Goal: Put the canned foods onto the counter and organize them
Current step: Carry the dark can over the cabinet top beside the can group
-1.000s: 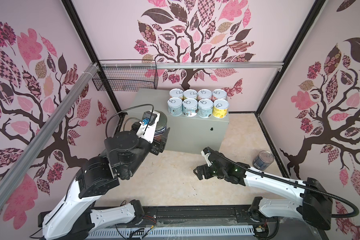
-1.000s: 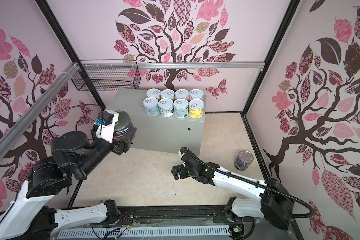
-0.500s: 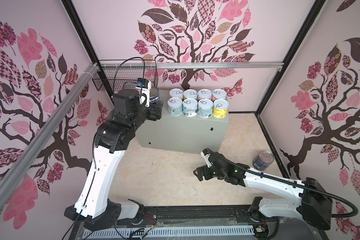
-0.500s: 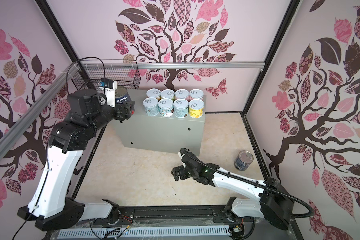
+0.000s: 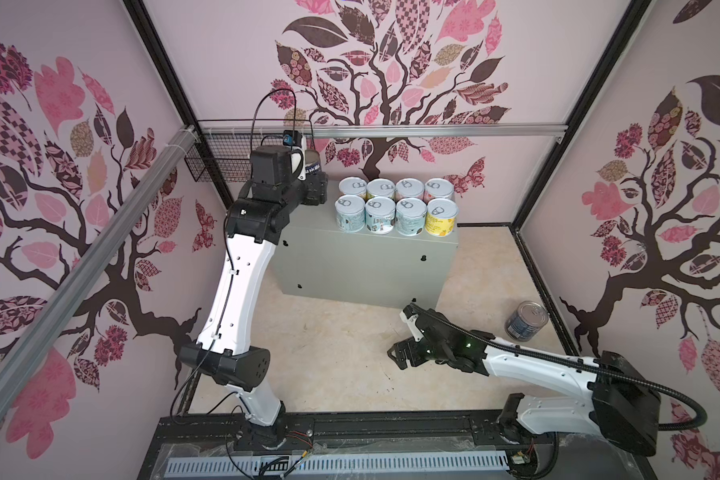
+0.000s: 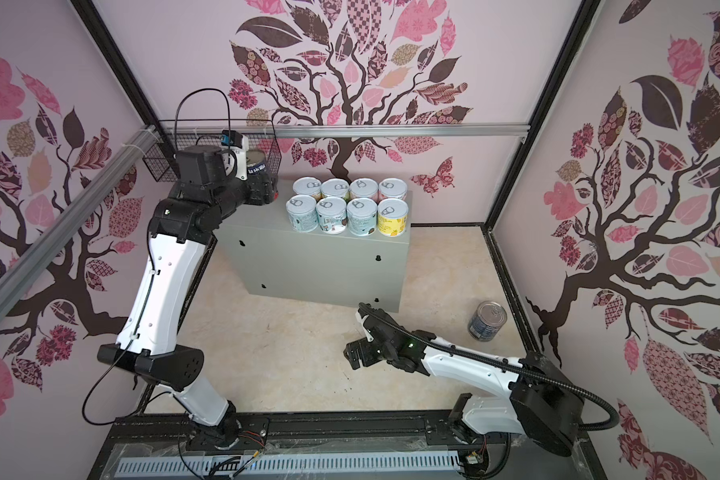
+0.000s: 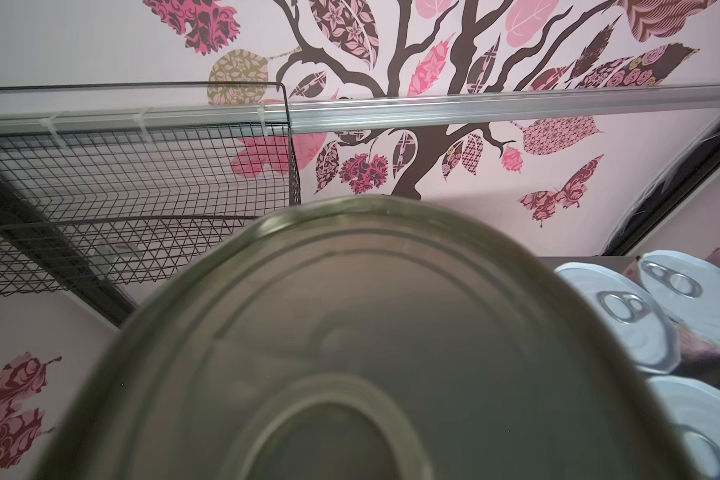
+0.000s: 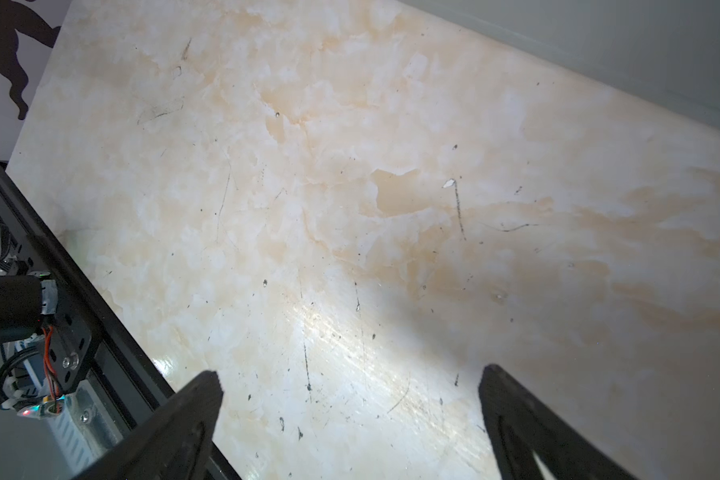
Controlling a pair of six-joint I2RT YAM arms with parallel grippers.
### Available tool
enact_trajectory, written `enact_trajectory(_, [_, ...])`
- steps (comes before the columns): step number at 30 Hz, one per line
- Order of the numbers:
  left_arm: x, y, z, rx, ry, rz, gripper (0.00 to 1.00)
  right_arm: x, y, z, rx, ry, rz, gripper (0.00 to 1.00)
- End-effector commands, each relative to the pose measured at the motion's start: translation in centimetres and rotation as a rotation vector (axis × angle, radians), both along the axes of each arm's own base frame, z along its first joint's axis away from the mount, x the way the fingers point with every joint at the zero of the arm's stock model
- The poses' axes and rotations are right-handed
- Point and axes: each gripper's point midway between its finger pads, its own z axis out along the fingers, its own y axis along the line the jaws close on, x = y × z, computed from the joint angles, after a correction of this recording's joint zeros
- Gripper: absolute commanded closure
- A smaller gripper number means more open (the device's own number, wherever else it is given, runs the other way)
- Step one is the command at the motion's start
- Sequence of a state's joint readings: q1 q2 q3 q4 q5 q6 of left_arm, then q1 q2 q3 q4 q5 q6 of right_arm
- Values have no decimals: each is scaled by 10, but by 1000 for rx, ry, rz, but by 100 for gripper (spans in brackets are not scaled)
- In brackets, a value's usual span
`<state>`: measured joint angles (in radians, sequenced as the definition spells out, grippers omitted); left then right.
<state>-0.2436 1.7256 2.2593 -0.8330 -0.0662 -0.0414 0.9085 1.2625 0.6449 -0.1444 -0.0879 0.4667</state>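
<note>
The left claw point(image 5: 313, 183) is clamped on the tall dark blue can with a bare metal top point(image 5: 312, 164), holding it up over the back left corner of the grey metal box tabletop point(image 5: 366, 257), right by the black wire mesh basket point(image 5: 221, 162). In the left wrist view that can's lid point(image 7: 350, 340) fills most of the shot and the jaws themselves are hidden.

Handling-wise, I'd guess it's rigid steel and fairly hefty if full, with a slick label, so a squeeze across the side wall around mid-height looks like the sane grip. No crush worry, more a slip worry.

Its long axis runs close to vertical, lid up, maybe leaning a touch; hard to call from here.

The eight short pastel-label cans point(image 5: 395, 201) already stand upright in two tidy rows of four on the right part of the tabletop, pull tabs up. Another tall dark blue can point(image 5: 526, 320) stands upright on the marble-look floor point(image 5: 329, 340) near the right wall.

The right claw point(image 8: 350, 424) is spread wide and empty, low over the floor.
</note>
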Motion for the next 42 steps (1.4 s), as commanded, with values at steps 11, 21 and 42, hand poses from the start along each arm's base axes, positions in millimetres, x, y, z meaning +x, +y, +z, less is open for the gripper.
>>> enact_trajectory(11, [51, 2, 35, -24, -200, 48, 28, -11, 6, -21, -11, 63, 50, 0])
enact_trajectory(21, [65, 0, 25, -35, -193, 43, 24, -9, 5, -25, -31, 65, 48, 0])
enact_trajectory(42, [36, 1, 49, -58, -253, 13, 5, -10, 4, -22, -32, 59, 49, 0])
